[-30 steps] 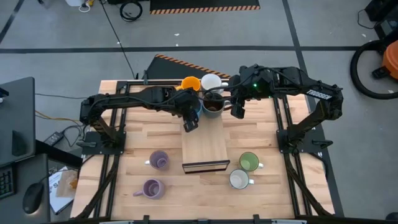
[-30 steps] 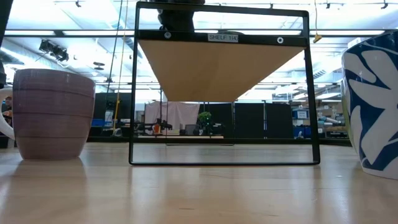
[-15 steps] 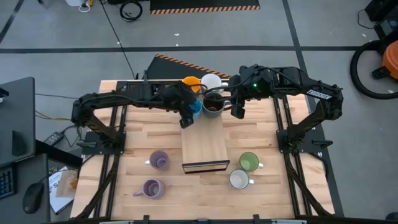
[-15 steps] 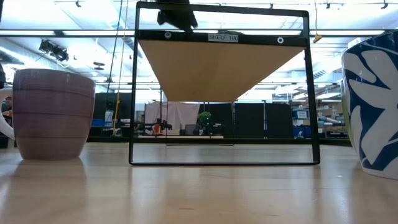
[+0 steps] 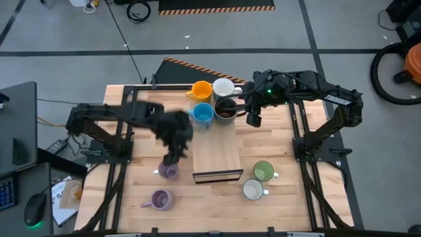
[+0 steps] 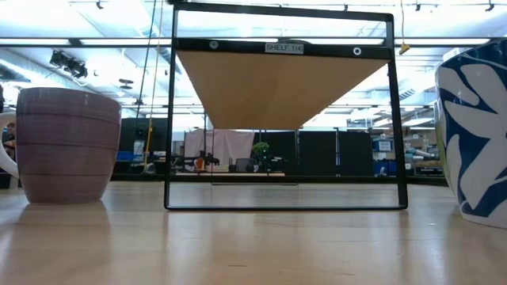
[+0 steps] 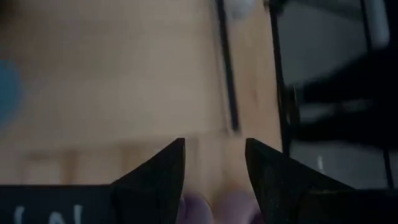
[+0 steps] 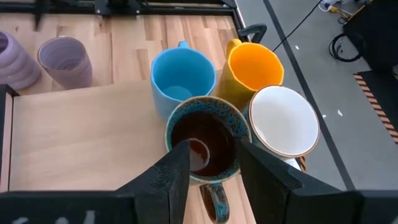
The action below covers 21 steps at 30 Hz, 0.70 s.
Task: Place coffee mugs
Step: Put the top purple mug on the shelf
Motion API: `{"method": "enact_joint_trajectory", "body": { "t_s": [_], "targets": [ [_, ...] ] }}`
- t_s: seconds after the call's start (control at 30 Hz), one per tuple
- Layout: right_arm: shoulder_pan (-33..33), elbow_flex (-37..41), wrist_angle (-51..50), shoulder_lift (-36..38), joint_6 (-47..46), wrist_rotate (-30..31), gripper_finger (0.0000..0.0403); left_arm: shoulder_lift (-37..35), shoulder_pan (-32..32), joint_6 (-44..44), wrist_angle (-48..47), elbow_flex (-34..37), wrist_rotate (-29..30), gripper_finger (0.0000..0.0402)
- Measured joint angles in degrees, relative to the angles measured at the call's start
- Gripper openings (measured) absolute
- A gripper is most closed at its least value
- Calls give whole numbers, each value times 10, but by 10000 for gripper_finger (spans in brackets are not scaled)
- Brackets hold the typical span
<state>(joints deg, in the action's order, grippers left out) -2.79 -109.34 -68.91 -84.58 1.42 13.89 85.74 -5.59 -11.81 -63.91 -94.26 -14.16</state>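
Four mugs stand together at the far end of the raised wooden board (image 5: 216, 155): orange (image 5: 200, 90), white (image 5: 223, 87), light blue (image 5: 202, 113) and dark brown (image 5: 225, 109). On the table stand two lavender mugs (image 5: 169, 171) (image 5: 161, 199), a light green mug (image 5: 263, 171) and a white mug (image 5: 253, 190). My left gripper (image 5: 172, 155) is open above the nearer-to-board lavender mug (image 7: 211, 208), blurred. My right gripper (image 8: 212, 163) is open just right of the dark brown mug (image 8: 208, 140), its fingers on either side of the handle (image 8: 214, 202), touching nothing I can see.
The board is the top of a black-framed shelf (image 6: 285, 111) standing mid-table. In the low view a lavender mug (image 6: 63, 146) stands at the left and a blue-and-white patterned mug (image 6: 475, 134) at the right. Black arm frames (image 5: 112, 151) (image 5: 316, 148) flank the table.
My left gripper has swung away from the light blue mug at the board's far end, toward the table's near-left, and now hangs over a lavender mug. The light blue mug has stayed on the board. My right arm has kept still.
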Motion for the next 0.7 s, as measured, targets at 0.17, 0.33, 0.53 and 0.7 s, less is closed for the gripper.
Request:
{"method": "enact_joint_trajectory", "body": {
  "t_s": [0.17, 0.33, 0.53, 0.7],
  "targets": [
    [0, 0, 0, 0, 8, 0, 145, 1, -86, -47, -23, 55, 14, 174],
    [0, 0, 0, 0, 14, 0, 145, 0, -143, -115, 26, 147, 23, 164],
    [0, 0, 0, 0, 16, -16, 145, -5, -186, -191, 79, 227, 94, 145],
    [0, 0, 0, 0, 17, -24, 145, -5, -212, -246, 87, 268, 148, 142]
  ]
}}
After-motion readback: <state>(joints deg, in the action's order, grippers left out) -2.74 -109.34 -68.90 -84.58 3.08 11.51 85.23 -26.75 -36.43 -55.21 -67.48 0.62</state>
